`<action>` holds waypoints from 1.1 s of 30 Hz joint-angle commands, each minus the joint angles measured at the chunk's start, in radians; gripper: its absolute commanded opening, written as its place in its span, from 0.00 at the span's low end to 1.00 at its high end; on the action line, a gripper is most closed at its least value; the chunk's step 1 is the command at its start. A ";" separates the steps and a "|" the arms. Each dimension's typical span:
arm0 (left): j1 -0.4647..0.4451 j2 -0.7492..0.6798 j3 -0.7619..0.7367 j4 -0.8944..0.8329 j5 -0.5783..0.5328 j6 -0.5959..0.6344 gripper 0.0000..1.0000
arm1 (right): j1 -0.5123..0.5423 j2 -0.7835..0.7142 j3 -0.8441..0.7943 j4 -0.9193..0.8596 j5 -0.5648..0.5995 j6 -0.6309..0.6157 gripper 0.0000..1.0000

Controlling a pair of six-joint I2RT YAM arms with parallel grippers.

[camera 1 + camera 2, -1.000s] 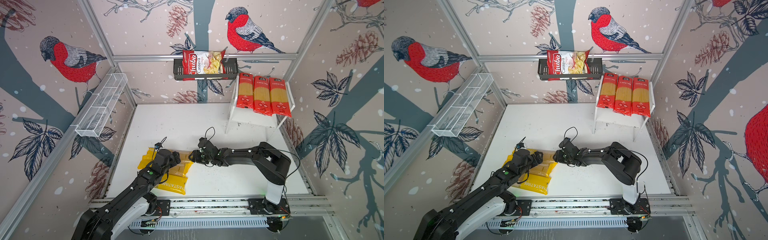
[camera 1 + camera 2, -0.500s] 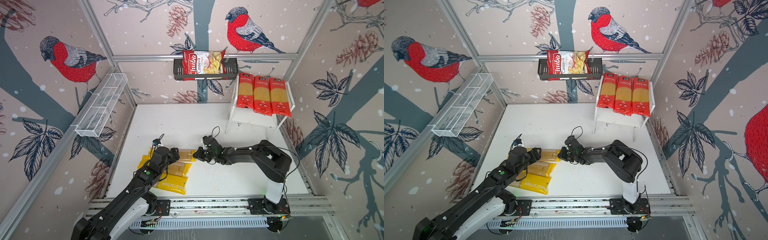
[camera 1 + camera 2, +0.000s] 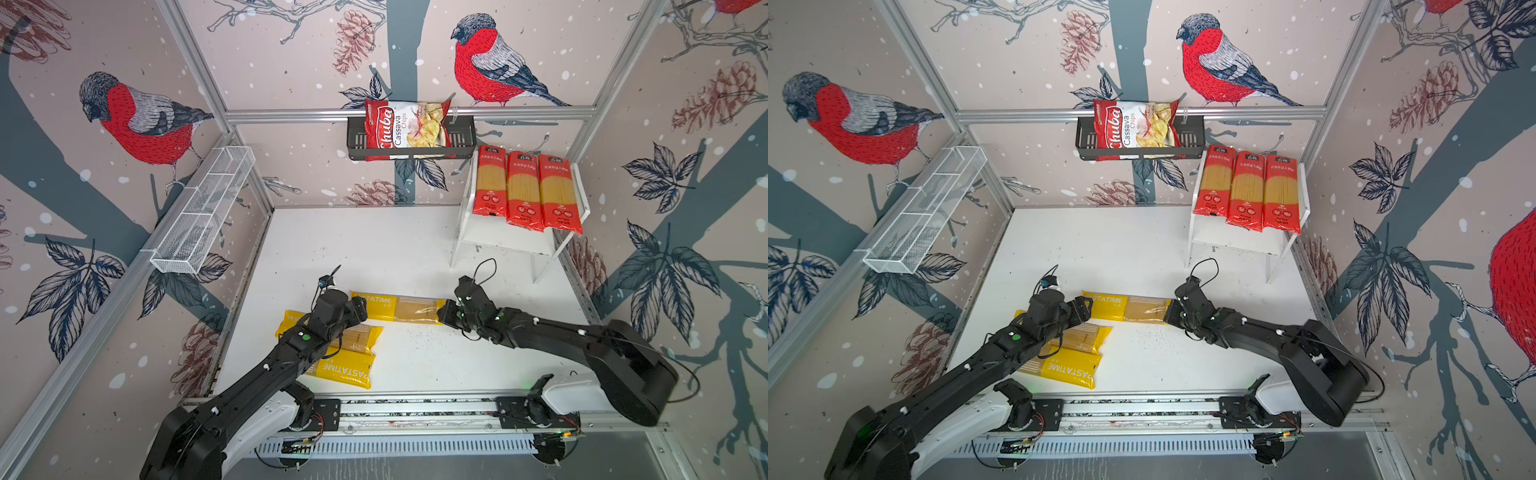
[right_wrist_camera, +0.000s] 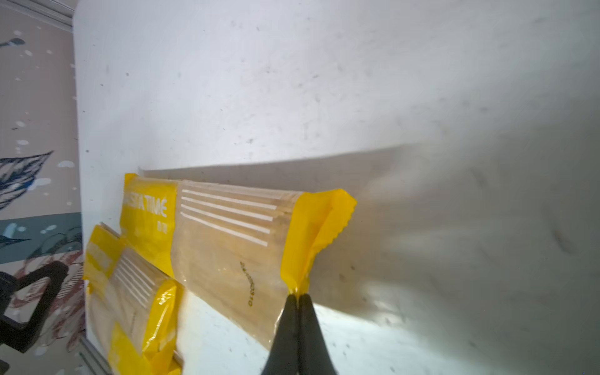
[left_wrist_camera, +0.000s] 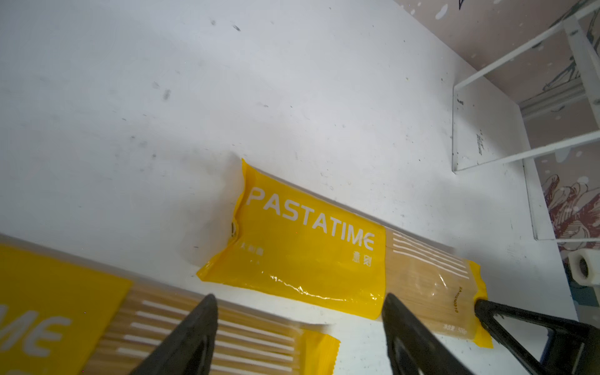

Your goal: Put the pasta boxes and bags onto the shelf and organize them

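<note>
Since a second ago, the right gripper [image 4: 297, 297] has dragged one yellow PASTATIME packet [image 3: 399, 307] sideways out of its pile, and the left arm has barely moved. The packet now lies flat on the white tabletop [image 3: 374, 249], well short of the white two-tier shelf [image 3: 505, 245].

The right gripper is clenched on the packet's crimped end seal [image 4: 319, 233], its fingers pressed together on the thin yellow flap. That hold probably suits sliding the packet, since the flap is the only thin edge offered. It looks too weak to carry the packet.

The left gripper [image 5: 298, 296] is released, jaws spread wide above the packet's other end, gripping nothing. It seems placed to steady or take that end.

The two other yellow packets [image 3: 353, 353] lie overlapped near the left arm, just beside the first. The three red spaghetti packets [image 3: 523, 191] already sit side by side on the shelf's top tier, so the lower board looks like the likely place for the yellow ones.
</note>
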 commanded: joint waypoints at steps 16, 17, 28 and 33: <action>-0.274 0.289 0.058 0.179 0.019 -0.121 0.74 | 0.086 0.010 0.123 -0.114 0.135 -0.165 0.49; -0.283 0.308 0.066 0.177 0.023 -0.124 0.74 | 0.095 0.026 0.133 -0.113 0.131 -0.163 0.47; -0.276 0.349 0.097 0.142 -0.017 -0.132 0.73 | 0.127 0.104 0.058 -0.012 0.051 -0.073 0.43; -0.249 0.295 0.066 0.121 -0.002 -0.188 0.75 | 0.113 0.058 0.105 -0.062 0.103 -0.149 0.45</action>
